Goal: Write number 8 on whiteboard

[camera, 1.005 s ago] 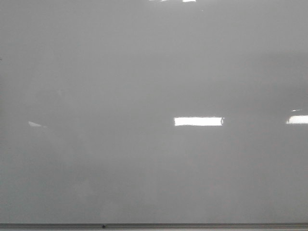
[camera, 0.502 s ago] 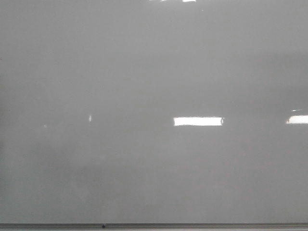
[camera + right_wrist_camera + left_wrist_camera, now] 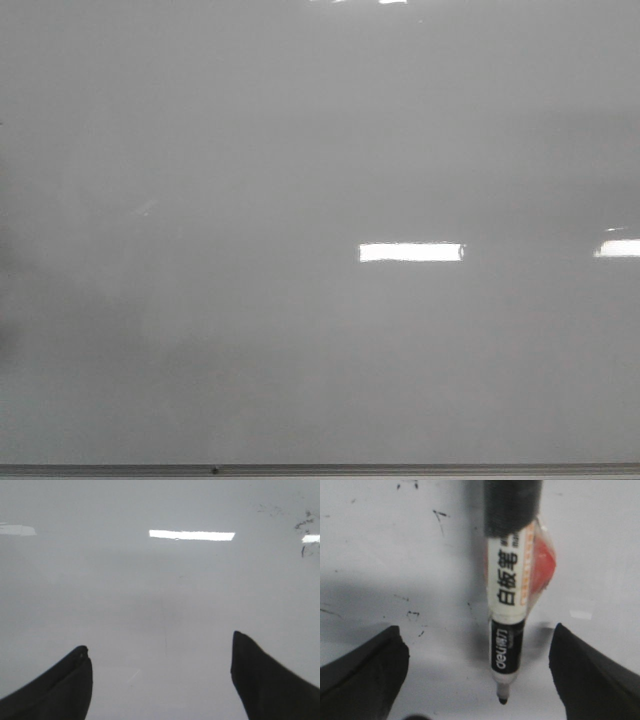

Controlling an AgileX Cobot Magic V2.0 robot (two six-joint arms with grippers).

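Our left gripper [image 3: 476, 675] shows fingers [image 3: 362, 675] spread wide, and a marker [image 3: 510, 605] lies between them, not yet gripped. Our right gripper [image 3: 160, 680] gapes empty. Reflections shifted across the whiteboard [image 3: 320, 150]; we see no number 8 yet.

Flat, dim grey light covers the whiteboard [image 3: 300, 150] in the front view, broken by a hard rectangular glare patch right of centre and another at the right edge. A soft shadow darkens the left edge. The left wrist view is slightly blurred.
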